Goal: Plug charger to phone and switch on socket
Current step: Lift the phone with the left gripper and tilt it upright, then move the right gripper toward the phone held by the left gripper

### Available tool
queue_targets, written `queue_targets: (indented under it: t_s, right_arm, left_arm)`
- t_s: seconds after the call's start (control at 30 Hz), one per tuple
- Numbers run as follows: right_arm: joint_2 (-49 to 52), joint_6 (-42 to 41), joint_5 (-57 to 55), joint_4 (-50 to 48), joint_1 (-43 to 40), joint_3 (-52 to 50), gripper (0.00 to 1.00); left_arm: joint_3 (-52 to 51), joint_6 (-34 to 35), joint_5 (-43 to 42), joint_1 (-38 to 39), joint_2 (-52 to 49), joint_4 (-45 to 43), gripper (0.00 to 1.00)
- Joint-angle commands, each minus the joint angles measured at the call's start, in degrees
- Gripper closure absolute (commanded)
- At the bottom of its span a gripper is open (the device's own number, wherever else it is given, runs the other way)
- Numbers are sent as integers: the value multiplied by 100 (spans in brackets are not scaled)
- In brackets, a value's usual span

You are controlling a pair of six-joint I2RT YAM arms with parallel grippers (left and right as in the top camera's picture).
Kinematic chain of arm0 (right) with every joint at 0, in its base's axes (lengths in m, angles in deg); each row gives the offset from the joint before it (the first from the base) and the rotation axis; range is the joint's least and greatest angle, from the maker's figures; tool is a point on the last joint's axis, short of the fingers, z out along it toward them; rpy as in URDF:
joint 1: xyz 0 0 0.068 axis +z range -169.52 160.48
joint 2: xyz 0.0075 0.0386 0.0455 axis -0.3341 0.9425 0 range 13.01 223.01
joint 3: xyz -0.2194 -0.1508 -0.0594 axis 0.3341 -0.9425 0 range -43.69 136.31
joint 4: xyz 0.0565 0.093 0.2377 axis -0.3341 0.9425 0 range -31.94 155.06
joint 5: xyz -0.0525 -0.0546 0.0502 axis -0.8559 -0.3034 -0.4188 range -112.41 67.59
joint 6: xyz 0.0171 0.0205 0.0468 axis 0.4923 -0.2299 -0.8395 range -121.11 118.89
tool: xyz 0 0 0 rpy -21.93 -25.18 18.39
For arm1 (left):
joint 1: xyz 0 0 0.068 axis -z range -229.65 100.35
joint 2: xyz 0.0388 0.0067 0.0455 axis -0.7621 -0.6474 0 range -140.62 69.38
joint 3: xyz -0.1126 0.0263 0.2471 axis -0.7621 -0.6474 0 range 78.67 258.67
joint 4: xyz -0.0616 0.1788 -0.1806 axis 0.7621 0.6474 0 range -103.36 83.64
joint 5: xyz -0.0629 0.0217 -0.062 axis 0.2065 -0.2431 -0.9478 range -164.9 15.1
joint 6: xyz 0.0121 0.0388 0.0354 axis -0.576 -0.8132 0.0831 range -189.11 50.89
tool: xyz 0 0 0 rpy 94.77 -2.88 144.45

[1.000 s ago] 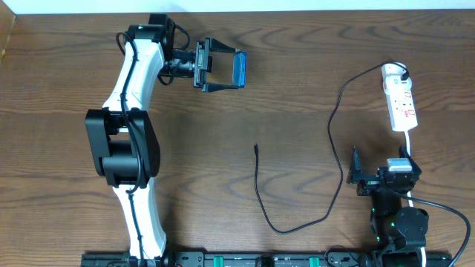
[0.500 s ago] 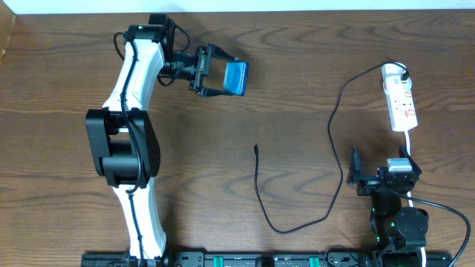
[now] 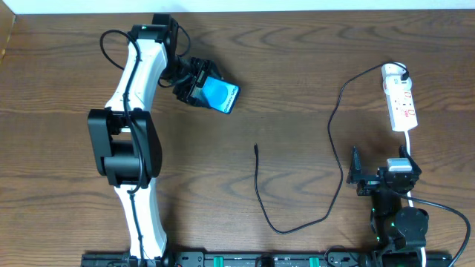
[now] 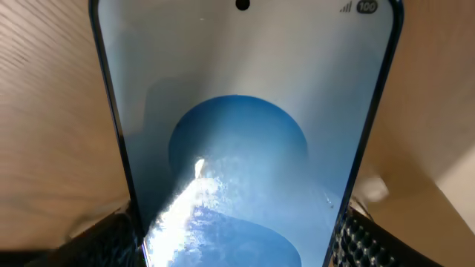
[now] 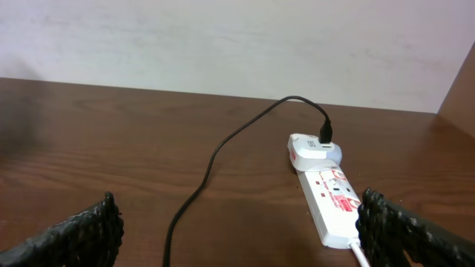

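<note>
Overhead view: the left arm (image 3: 132,81) reaches over the far left part of the counter (image 3: 297,44) and carries the phone (image 3: 221,95) at its tip. The phone sits at an angle with its blue screen turned upward; whether it touches the counter cannot be told. The charger (image 3: 259,189) lies loose on the counter, well apart from the phone. Its free connector tip points toward the far edge near mid-counter. From there the black cable runs toward the near edge, loops round to the right and climbs to the socket (image 3: 402,104) at the far right. The socket lies flat, and its white cord (image 3: 409,144) leads toward the right arm (image 3: 397,219) at the near right edge.

Left wrist view: the phone fills the frame, its screen pale at the top, with a blue circle in the middle and a streak of glare. The left fingers (image 4: 371,245) are clenched on the phone, one textured black pad against each long edge.

Right wrist view: the right fingers (image 5: 82,237) stand released and wide apart, nothing between them, short of the socket. The charger's black plug (image 5: 325,133) is seated in a white adapter (image 5: 312,150) at the socket's far end. Red markings show on the socket's top face.
</note>
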State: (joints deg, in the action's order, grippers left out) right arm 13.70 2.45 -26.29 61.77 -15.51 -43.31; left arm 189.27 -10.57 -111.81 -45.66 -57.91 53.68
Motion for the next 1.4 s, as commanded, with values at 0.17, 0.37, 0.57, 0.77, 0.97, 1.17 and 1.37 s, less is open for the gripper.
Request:
queue_targets:
  t_s: [0.17,0.37,0.57,0.77,0.97,1.17,1.37]
  right_arm:
    - [-35,-2,-50,17,15,-7,1]
    - [-31,433,-474,-26,9,-7,1]
    - [-31,420,-494,-81,9,-7,1]
    - [-31,420,-195,-170,9,-4,1]
    - [74,249,-46,-70,4,240,1]
    - [957,251,37,-59,4,1106,1]
    - [2758,249,772,271,-52,2509,1]
  left_arm:
    - [105,72,826,76,234,13,93]
    - [105,70,824,76,234,20,93]
    - [105,72,824,76,234,17,93]
    - [105,72,807,76,234,17,93]
    - [105,96,758,76,234,17,93]
    - [105,96,756,76,234,20,92]
    - [105,109,752,76,234,20,93]
